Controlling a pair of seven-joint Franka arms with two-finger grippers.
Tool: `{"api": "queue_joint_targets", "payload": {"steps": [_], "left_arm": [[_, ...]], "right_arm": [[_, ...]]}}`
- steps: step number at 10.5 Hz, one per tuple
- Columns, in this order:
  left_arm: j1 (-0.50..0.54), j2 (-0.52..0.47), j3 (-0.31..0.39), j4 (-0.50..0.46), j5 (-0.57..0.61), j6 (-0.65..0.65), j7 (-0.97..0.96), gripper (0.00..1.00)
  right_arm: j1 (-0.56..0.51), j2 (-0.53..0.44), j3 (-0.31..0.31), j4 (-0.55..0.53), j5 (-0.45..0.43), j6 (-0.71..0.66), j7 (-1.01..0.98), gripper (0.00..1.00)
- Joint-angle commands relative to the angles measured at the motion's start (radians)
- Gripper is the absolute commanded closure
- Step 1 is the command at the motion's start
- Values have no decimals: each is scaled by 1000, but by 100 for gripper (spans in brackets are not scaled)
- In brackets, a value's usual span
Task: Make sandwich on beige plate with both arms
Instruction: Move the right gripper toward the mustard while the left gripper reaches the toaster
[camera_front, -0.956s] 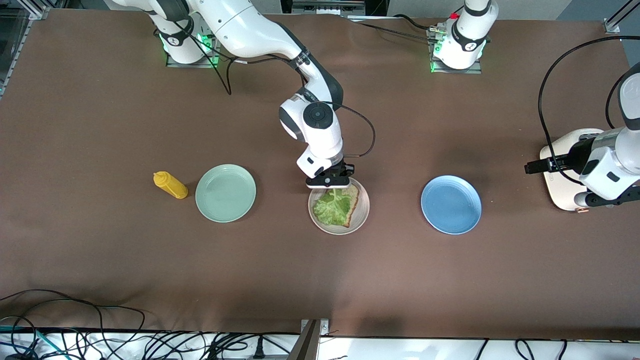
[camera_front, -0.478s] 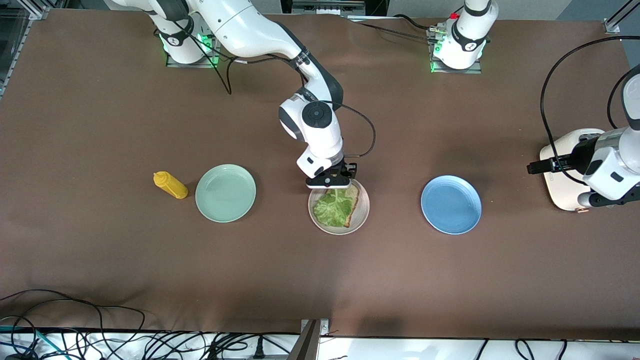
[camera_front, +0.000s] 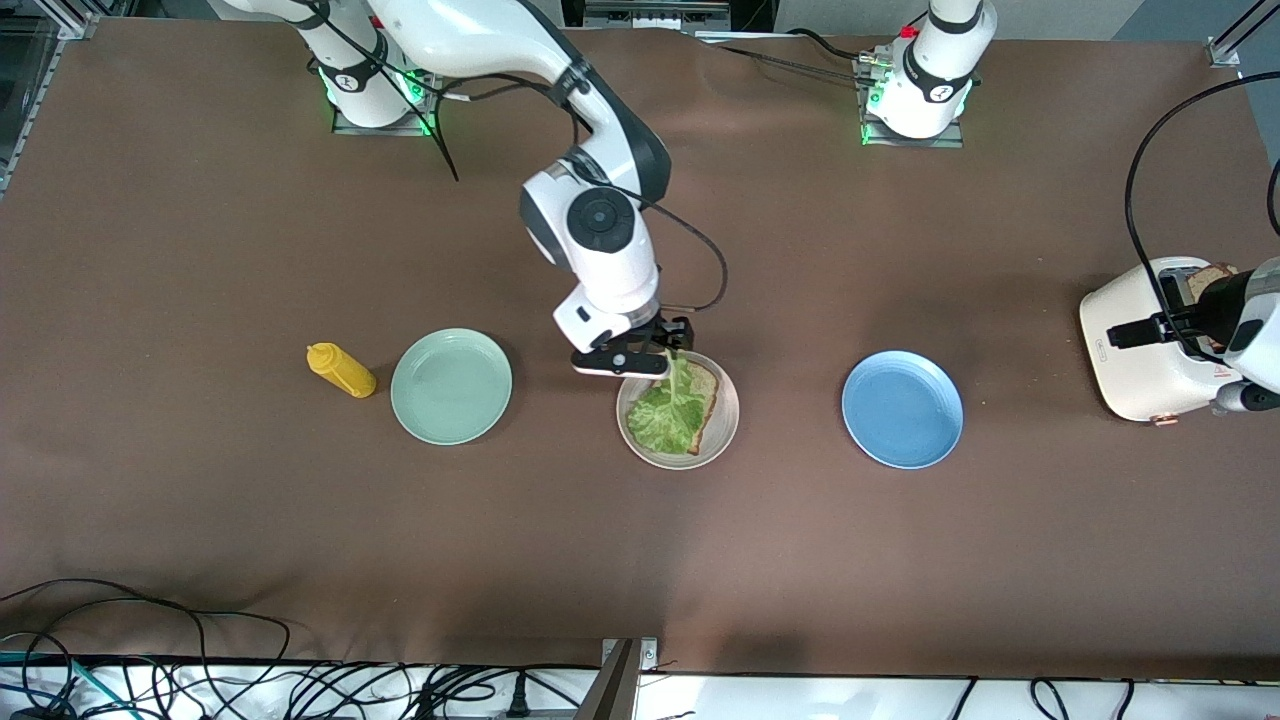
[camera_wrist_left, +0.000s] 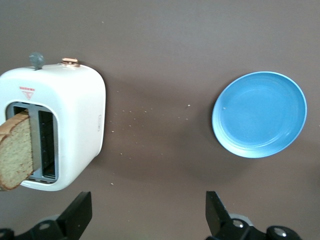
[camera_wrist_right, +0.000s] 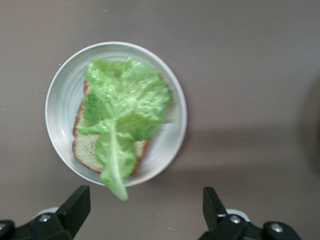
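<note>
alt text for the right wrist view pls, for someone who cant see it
A round beige plate on a brown table holds one slice of bread with a green lettuce leaf draped over it, the leaf's stem hanging past the plate's rim. The right pincer is above the table beside the plate, open and empty.

Lettuce leaf (camera_front: 672, 412) lies on one bread slice (camera_front: 703, 397) on the beige plate (camera_front: 725, 432).

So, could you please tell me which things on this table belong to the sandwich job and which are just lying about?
Part of the job:
- beige plate
- bread slice on it
- lettuce leaf on that slice
- second bread slice in the toaster

Lying about:
- mint-green plate
- blue plate
- yellow bottle
</note>
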Motion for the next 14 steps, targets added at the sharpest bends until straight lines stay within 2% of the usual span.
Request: {"api": "queue_joint_targets", "payload": {"steps": [1, 2, 5, 6, 8, 10, 12, 14], "left_arm": [[75, -6, -7, -3, 28, 8, 72, 0], [94, -4, -4, -3, 28, 9, 118, 0], [210, 26, -4, 15, 31, 15, 187, 0], [240, 48, -4, 31, 70, 15, 230, 0], [247, 89, -4, 31, 159, 18, 275, 0], [243, 124, -5, 28, 198, 66, 273, 0], [251, 152, -4, 26, 198, 68, 273, 0], [267, 158, -4, 18, 198, 63, 270, 0]], "right_arm": [[-76, -125, -6, -67, 22, -134, -160, 0], [-117, -164, -6, -75, 22, -201, -237, 0], [-243, -289, -6, -159, 21, -283, -505, 0], [-293, -332, -4, -200, 19, -291, -598, 0], [-378, -405, -3, -265, 19, -324, -754, 0], [-471, -467, 3, -308, 13, -350, -902, 0], [-565, -546, 29, -377, -7, -369, -1015, 0], [-700, -666, 123, -485, -105, -348, -991, 0]]}}
